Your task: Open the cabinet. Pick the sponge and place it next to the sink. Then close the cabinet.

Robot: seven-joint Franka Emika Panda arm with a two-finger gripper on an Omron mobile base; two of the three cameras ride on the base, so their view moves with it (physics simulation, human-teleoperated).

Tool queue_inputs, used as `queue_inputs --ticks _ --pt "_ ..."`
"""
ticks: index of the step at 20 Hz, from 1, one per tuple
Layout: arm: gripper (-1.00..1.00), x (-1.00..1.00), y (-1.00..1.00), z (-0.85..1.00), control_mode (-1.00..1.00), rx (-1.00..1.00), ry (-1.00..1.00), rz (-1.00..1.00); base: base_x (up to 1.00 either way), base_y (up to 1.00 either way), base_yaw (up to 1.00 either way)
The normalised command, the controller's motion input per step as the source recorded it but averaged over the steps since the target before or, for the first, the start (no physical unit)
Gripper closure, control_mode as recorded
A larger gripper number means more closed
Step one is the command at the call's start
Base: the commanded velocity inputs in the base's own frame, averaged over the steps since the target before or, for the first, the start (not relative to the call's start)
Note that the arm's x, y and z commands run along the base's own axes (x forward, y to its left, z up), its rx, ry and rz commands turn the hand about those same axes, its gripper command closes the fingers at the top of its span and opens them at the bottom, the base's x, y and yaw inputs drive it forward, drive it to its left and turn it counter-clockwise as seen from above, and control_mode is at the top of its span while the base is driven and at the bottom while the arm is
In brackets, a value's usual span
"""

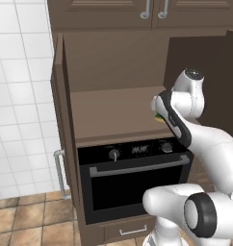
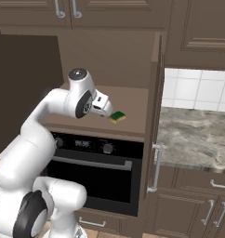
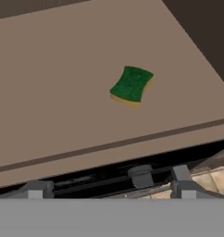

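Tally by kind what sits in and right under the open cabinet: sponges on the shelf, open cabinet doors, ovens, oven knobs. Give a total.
Small flat green-and-yellow sponge on the plain brown shelf: 1
Open dark-brown wooden cabinet doors, left and right: 2
Black oven: 1
Round oven knobs: 2
Total: 6

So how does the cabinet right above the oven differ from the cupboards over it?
The cabinet has both doors swung open, baring its shelf and the sponge; the upper cupboards are shut. Its handle is a long bar, theirs look short. Both are dark-brown wood.
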Motion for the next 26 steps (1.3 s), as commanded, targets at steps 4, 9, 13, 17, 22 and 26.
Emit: queue_inputs --ticks 4,9,13,17,22,26 --pt "-1.00 0.41 -0.09 0.00 -1.00 -0.04 0.00 -0.03 0.00 0.00 0.00" --pt "-1.00 0.24 -0.14 -0.08 -1.00 -0.02 0.01 -0.05 0.00 0.00 0.00" --pt "-1.00 0.26 -0.18 -0.29 -1.00 0.00 0.00 -0.06 0.00 0.00 0.00" --pt "-1.00 0.17 -0.18 -0.35 -1.00 0.00 0.01 -0.05 0.00 0.00 0.00" --pt "-1.00 0.11 -0.07 -0.46 -1.00 0.01 0.00 -0.02 0.00 0.00 0.00" --pt "-1.00 0.12 -0.04 -0.23 -1.00 0.01 0.00 -0.01 0.00 0.00 0.00"
